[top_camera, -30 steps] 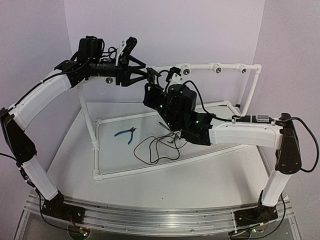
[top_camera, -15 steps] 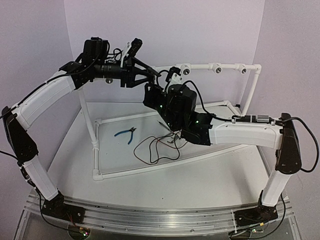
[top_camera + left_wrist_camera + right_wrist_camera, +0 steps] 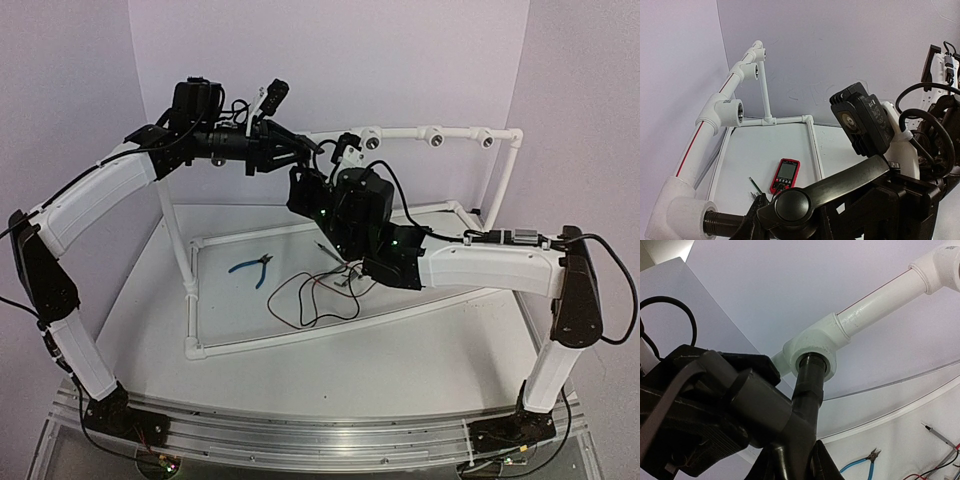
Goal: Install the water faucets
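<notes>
Dark metal water faucet (image 3: pixel 807 385) is standing in the white socket (image 3: pixel 816 346) just above the right claw (image 3: pixel 790 466), which is gripping its body; the left claw (image 3: pixel 300 150) is sitting beside it, grip unclear.

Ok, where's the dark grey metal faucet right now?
Right wrist view, centre: the dark grey metal faucet has its end in a white pipe socket on the raised rail.

No legible txt/labels/nos.; markings on red multimeter (image 3: pixel 785 176) too small.
</notes>
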### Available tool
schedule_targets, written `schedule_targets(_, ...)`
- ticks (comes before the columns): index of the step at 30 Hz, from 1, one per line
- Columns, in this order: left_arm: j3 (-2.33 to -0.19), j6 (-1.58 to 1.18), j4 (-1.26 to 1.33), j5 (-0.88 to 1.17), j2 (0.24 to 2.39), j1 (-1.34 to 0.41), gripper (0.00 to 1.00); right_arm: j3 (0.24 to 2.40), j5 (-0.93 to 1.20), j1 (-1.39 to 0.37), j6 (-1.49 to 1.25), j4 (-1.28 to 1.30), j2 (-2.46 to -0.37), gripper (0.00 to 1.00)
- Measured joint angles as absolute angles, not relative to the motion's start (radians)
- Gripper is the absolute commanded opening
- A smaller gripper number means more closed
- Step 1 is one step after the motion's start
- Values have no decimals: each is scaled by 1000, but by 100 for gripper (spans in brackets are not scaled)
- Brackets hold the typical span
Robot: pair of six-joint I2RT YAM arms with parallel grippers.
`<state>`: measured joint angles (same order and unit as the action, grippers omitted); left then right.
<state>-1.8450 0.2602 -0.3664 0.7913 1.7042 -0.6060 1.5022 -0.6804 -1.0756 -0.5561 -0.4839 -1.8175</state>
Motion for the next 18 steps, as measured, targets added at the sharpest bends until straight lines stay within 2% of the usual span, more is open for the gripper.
schedule_targets(2, -1845, 260, -367, 790, 1704, -606, 0, 1502, -679, -1075, -550, -484, -1818, 5)
schedule_targets(5, -1845, 260, -367, 786, 1704, -606, 0, 1502, -676, -1074, -543, -484, -1818, 21)
schedule_targets(11, -1851, 273, -384, 768, 1704, -608, 0, 1502, -663, -1066, -510, -501, -1818, 44)
schedule_targets(18, -1865, 292, -415, 755, 1704, -607, 0, 1485, -629, -1053, -462, -510, -1811, 56)
